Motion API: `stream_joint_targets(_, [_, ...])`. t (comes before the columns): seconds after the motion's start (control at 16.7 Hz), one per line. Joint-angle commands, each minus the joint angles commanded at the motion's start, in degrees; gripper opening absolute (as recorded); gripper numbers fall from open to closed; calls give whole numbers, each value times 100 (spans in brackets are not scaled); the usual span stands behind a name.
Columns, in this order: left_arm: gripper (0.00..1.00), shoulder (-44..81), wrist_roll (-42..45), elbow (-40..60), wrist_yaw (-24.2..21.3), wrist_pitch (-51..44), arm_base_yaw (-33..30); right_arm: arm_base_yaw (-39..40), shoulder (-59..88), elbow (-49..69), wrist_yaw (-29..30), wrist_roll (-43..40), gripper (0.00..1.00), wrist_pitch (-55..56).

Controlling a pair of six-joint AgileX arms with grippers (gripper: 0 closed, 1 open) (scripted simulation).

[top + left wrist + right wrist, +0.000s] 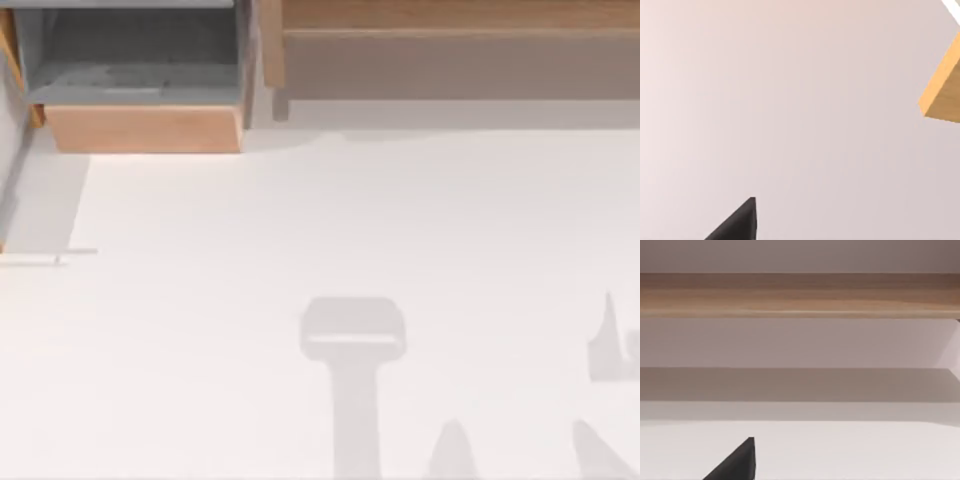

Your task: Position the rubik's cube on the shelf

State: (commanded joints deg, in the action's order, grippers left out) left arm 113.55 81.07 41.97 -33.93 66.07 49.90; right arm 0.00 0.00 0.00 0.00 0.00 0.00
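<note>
Top view, L to R: a box [140, 90] w/ grey inside and light wood front is seen at the far left corner of the white counter [300, 230]. Just to its right, the shelf [450, 40] is seen along the far edge, running to the right border; brown top board, grey-brown front face, wooden side post at its left end. Box and shelf stand close, a narrow gap between. Grey shadows are cast on the counter near the front edge, centre to right.

Left wrist view: one dark fingertip of the left pincer [737, 222] is seen over a plain pale surface; a light wood corner [942, 90] is noted at the frame edge. Whether this pincer is apart or together cannot be told.

Right wrist view: one dark fingertip of the right pincer [735, 462] is seen over the counter, facing the shelf [800, 295]; brown board above, shaded recess below. Its state cannot be told either.

The cube's place cannot be told from these views.
</note>
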Motion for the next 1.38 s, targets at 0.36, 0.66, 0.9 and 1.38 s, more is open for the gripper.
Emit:
stream_joint_targets(0.36, [100,27,-1615,2397,1024,-3277,-32,0,0,0,0,0,100,0])
stream_joint_targets(0.66, [100,299,-3259,4605,1809,-6484,-644,0,0,0,0,0,100,0])
stream_joint_targets(0.9, [100,736,-4605,6229,2339,-9007,-1379,0,0,0,0,0,100,0])
stream_joint_targets(1.38, [100,1909,-6786,8534,3055,-12937,-2751,0,0,0,0,0,100,0])
